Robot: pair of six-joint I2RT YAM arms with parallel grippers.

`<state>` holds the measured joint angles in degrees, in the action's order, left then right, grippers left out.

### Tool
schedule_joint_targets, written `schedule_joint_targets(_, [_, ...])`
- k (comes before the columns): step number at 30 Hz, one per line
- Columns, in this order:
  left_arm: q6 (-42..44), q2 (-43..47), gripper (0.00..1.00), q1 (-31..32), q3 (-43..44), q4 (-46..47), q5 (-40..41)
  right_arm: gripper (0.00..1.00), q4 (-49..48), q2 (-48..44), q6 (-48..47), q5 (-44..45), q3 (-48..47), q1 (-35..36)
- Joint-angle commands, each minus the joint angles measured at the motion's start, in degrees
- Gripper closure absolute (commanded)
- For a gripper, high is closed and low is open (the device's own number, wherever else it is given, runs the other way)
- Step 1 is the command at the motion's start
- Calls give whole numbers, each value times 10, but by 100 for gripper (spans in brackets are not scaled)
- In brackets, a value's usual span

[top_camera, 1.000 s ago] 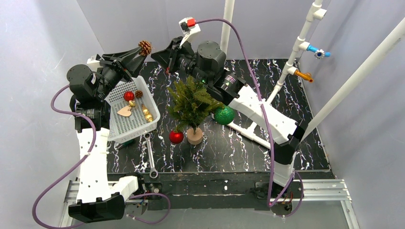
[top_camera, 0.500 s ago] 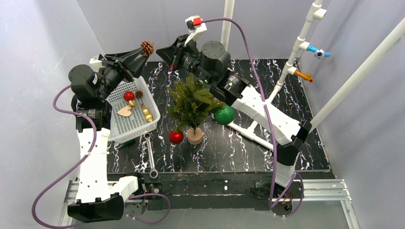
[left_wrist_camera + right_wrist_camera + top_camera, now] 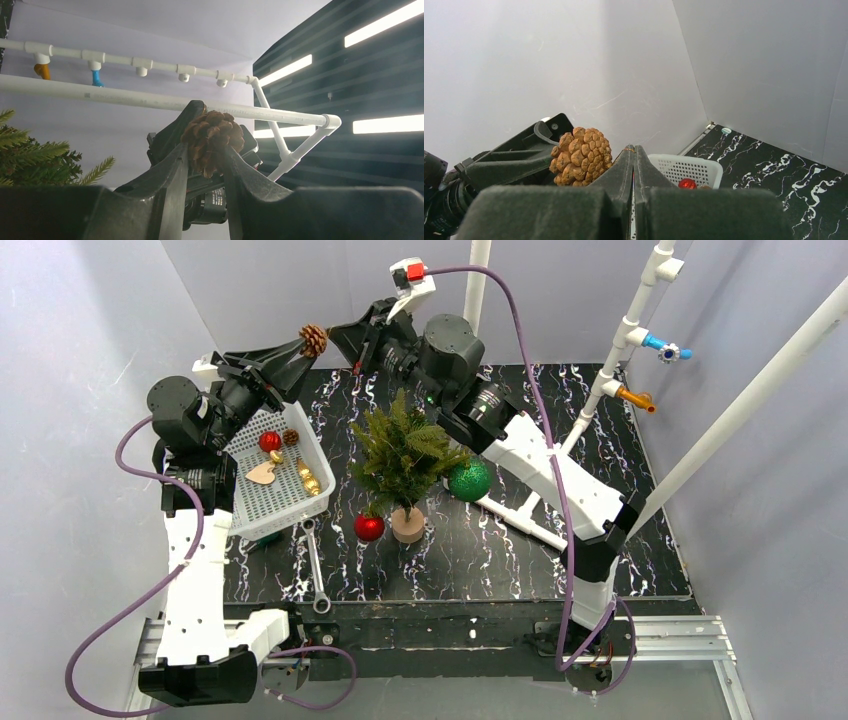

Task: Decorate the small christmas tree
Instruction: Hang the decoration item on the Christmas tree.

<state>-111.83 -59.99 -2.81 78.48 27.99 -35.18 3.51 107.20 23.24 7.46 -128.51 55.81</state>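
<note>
The small christmas tree point(image 3: 403, 452) stands upright near the middle of the black marbled table point(image 3: 480, 550) on its round wooden base point(image 3: 407, 525); a red bauble point(image 3: 369, 527) lies just beside the base and a green bauble point(image 3: 469, 481) sits at the tree's right. The tree looks light and top-heavy; its needle branches should bend and spring back, so a push from one side could tip it; the trunk or base looks the firmest place to steady it.

The left gripper point(image 3: 207, 150) is raised above the far end of the white basket point(image 3: 275, 502), its claw narrowed on a pine cone point(image 3: 212, 140), gripped across the lower scales. The cone seems light, stiff and rough, unlikely to slip, though its scales may chip under a hard squeeze; a thin golden hanging loop runs from it to the right gripper's tip. The right gripper point(image 3: 634, 152) is pressed fully together with the cone's thin loop caught between the fingertips, its tip just beside the cone.
</note>
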Motion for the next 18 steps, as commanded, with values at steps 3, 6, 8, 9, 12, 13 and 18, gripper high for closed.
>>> schedule_joint_targets(3, [-3,17,82,6,2,50,-22,99,-30,-7,-12,34,-17,-12])
schedule_joint_targets(6, [-4,16,82,6,-1,53,-22,99,-46,-17,-13,41,-3,-16])
schedule_joint_targets(8, [-5,16,82,6,-2,55,-22,99,-56,-26,-9,45,12,-19])
schedule_joint_targets(9, [-5,15,82,6,-3,55,-22,99,-62,-31,-8,46,20,-19])
schedule_joint_targets(12, [-8,15,82,6,-8,58,-20,99,-74,-44,-6,50,49,-20])
schedule_joint_targets(13, [-8,15,82,6,-8,59,-19,99,-76,-47,-6,49,55,-20])
schedule_joint_targets(18, [-8,12,82,6,-9,62,-16,97,-82,-67,5,37,95,-20])
